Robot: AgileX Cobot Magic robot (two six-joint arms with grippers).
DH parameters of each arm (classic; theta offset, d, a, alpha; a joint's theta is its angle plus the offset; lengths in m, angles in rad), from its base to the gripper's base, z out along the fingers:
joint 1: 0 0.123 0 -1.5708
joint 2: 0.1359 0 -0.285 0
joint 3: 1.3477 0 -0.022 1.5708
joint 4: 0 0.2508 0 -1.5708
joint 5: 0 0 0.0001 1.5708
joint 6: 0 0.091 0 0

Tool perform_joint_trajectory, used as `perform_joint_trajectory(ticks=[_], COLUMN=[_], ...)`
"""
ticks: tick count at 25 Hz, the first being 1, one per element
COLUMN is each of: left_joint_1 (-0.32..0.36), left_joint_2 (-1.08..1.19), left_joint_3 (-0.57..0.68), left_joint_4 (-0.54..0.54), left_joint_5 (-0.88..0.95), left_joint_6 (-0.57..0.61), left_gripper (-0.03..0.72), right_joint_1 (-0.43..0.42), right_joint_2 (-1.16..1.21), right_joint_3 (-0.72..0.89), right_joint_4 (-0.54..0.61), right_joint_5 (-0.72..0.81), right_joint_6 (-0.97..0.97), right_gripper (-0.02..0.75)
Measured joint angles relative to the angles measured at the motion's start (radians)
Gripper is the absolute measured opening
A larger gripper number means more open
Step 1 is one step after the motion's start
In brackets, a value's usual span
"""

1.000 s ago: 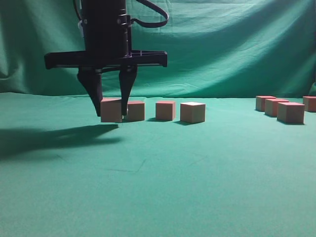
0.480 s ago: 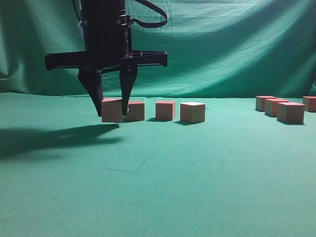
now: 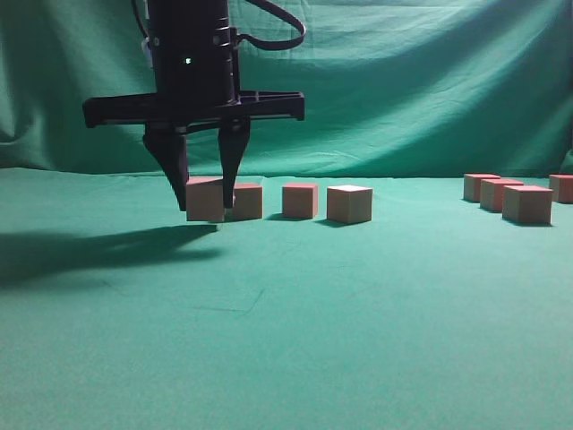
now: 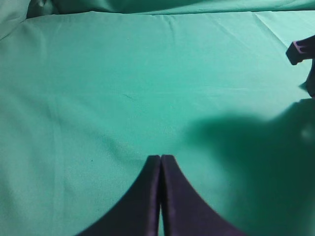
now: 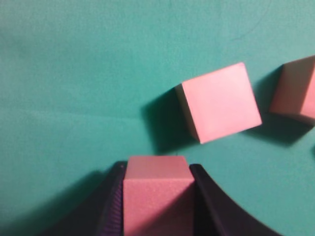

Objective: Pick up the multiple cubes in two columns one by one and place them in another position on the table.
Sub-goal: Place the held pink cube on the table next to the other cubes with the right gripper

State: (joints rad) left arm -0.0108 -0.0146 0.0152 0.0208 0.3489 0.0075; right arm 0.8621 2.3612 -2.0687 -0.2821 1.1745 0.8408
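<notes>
Held cube [image 3: 205, 199] sits a touch higher and further right than a second ago; the other cubes have not shifted.

- Right hand [image 3: 204, 184], reaching over to the left half of the exterior view, hangs straight down from its dark arm. Its two fingers are clenched on the left and right faces of the cube. Right wrist view confirms: cube [image 5: 156, 199] squeezed between both fingers, pink top showing
- Cube bottom looks just clear of the desk [image 3: 295, 340] or barely brushing it; cannot tell for sure, shadow hides the gap
- Neighbour cube [image 3: 246, 201] lies just right of and slightly behind the held one, with the right finger in front of it; whether they touch cannot be told. From the wrist it [image 5: 219, 102] lies apart from the held cube and turned at an angle
- Two more cubes further right in the same row [image 3: 300, 200] [image 3: 349, 203]. Separate cluster at far right: [image 3: 479, 186], [image 3: 499, 193], [image 3: 527, 203], and one cut by the frame edge [image 3: 562, 188]
- Left hand [image 4: 161, 164]: fingers pressed together, nothing between them, hovering over bare green cloth, well away from the cubes

Risks, judged from here:
- Right finger may drag or nudge the neighbour cube if the hand moves sideways before rising further
- Grip sits on the upper part of the cube; a fast swing could let it pivot or slip out
- Setting it down among close cubes could knock one, given the wide crossbar and fingers
</notes>
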Motion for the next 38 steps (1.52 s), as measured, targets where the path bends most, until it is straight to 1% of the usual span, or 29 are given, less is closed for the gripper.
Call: perform_joint_trajectory(ticks=[38], left_joint_1=[0.000], left_joint_2=[0.000], left_joint_3=[0.000], left_joint_4=[0.000], left_joint_5=[0.000], left_joint_6=[0.000], left_gripper=[0.000], right_joint_1=[0.000], right_joint_2=[0.018], right_joint_3=[0.000], right_joint_4=[0.005], right_joint_5=[-0.028], right_joint_6=[-0.004], right_gripper=[0.265])
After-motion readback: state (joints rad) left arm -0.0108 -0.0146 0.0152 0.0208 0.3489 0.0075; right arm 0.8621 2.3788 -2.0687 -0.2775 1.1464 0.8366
